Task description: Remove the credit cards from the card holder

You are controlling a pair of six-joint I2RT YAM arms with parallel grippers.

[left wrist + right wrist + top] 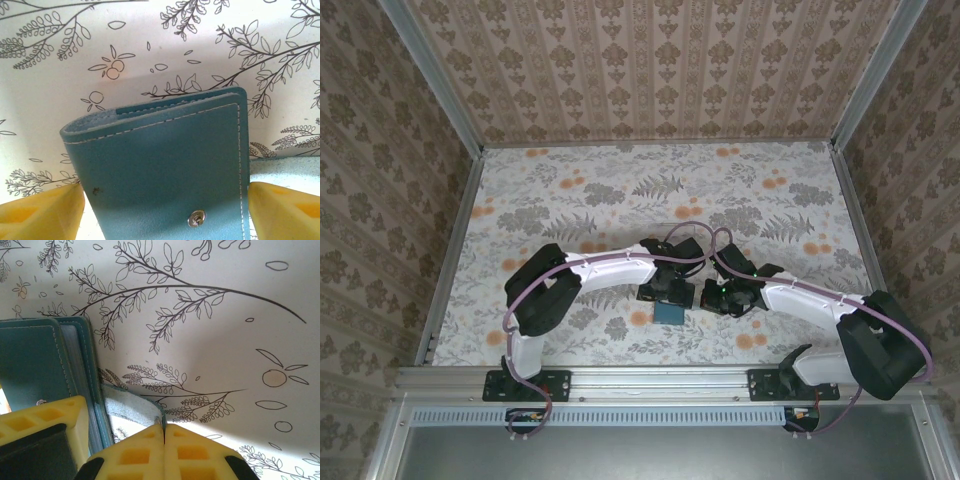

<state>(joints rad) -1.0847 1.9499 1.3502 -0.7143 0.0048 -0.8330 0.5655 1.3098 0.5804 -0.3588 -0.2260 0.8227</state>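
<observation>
Teal wallet (165, 165) getting gripped at the middle of the flowered desk (150, 30)
Left hand (165, 192) is clamping the white-stitched leather wallet by both side edges, fingers wide, round metal snap (196, 218) showing; right hand (164, 432) is pressing its fingers together at a pale suede flap (132, 410).

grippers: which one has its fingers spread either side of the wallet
The left gripper: its yellow fingers stand wide apart, one against each side of the card holder, whereas the right gripper is shut.
</observation>
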